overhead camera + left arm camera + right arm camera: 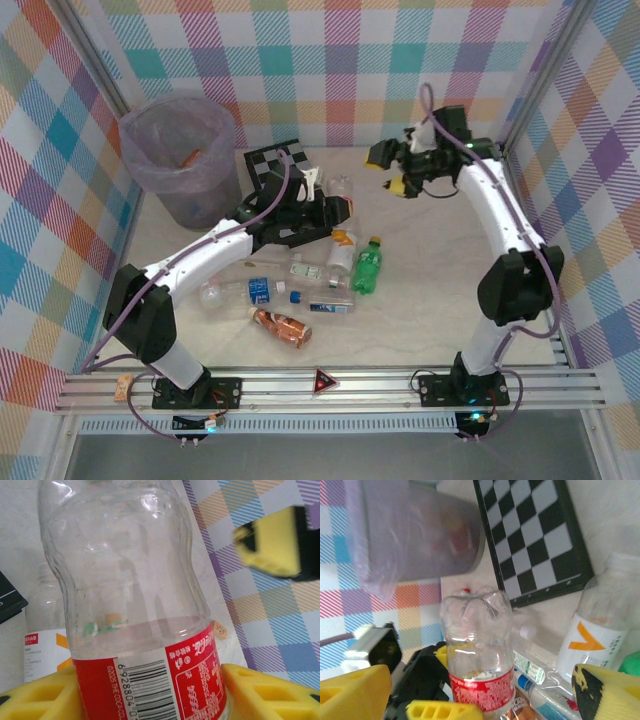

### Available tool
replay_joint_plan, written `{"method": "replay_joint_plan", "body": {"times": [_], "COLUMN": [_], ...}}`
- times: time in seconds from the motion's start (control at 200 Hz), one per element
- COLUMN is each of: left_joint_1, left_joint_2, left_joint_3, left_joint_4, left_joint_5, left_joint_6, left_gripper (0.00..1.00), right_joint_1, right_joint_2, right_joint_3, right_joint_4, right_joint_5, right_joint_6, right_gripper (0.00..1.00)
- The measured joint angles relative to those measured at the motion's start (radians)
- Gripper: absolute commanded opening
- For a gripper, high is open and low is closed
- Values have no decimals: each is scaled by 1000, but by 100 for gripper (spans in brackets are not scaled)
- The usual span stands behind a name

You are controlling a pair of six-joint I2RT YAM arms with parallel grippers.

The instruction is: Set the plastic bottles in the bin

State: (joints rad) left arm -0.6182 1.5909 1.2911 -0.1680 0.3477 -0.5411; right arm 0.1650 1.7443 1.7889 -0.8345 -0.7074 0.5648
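Left gripper (150, 694) is clamped on a clear red-label bottle (131, 595), just right of the chequered board (281, 160). Right gripper (389, 168) has its fingers wide apart and holds nothing, near that bottle. The green bottle (368, 266), the brown-orange bottle (281, 326) and others lie on the table (430, 310). The bin (192, 198) stands back left, well apart.

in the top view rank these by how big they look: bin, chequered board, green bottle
Largest to smallest:
1. bin, clearly the biggest
2. chequered board, partly covered
3. green bottle
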Motion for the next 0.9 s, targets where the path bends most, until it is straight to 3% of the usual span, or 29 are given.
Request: {"method": "replay_joint_plan", "body": {"times": [0.155, 0.455, 0.725, 0.9], "left_joint_1": [39, 258, 521, 666], "left_joint_2": [-2, 9, 10, 10], "left_joint_3": [87, 562, 599, 599], "left_joint_4": [-136, -405, -489, -487], "left_joint_5": [0, -46, -62, -73], "left_joint_6": [59, 253, 326, 306], "left_gripper": [59, 57, 52, 51], "right_joint_1": [-77, -85, -85, -85], "right_joint_2": [-108, -154, -170, -196], "right_joint_3": [-56, -226, -307, -335], "right_joint_4": [-4, -40, -59, -82], "right_joint_5": [16, 55, 77, 88], "right_joint_6": [-18, -65, -103, -130], "right_gripper": [92, 92, 92, 92]}}
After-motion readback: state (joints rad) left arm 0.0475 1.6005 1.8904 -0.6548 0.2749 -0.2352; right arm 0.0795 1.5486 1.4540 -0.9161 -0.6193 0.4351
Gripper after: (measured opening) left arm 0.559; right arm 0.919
